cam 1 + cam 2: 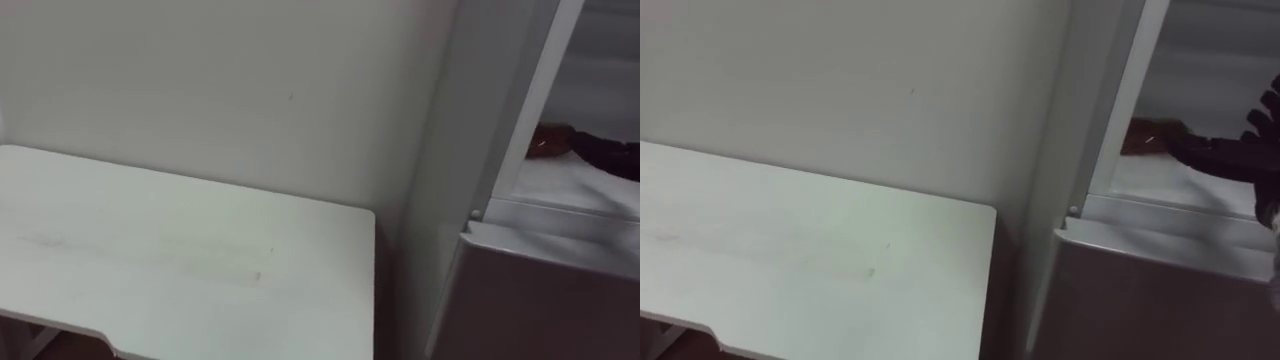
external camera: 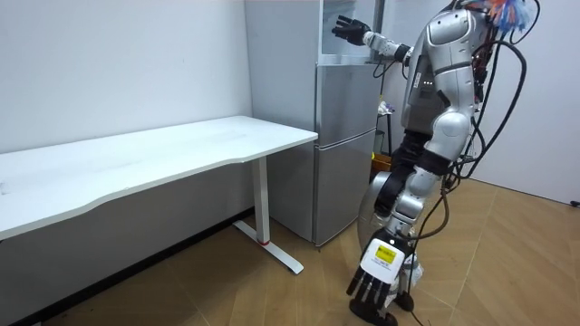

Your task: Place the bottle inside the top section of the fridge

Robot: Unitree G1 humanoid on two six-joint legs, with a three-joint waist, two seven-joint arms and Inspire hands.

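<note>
Right eye view, upper fridge (image 1: pixel 1160 185) open, right hand (image 1: pixel 1240 155) inside, fingers (image 2: pixel 342 25) spread

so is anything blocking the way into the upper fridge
Nothing visible. The upper fridge stands open and the right hand reaches inside, fingers open. I cannot make out the bottle. The left hand hangs open and empty.

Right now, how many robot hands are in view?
2. The right robot hand, open, reaches into the upper fridge; the left robot hand hangs low, near the floor.
</note>
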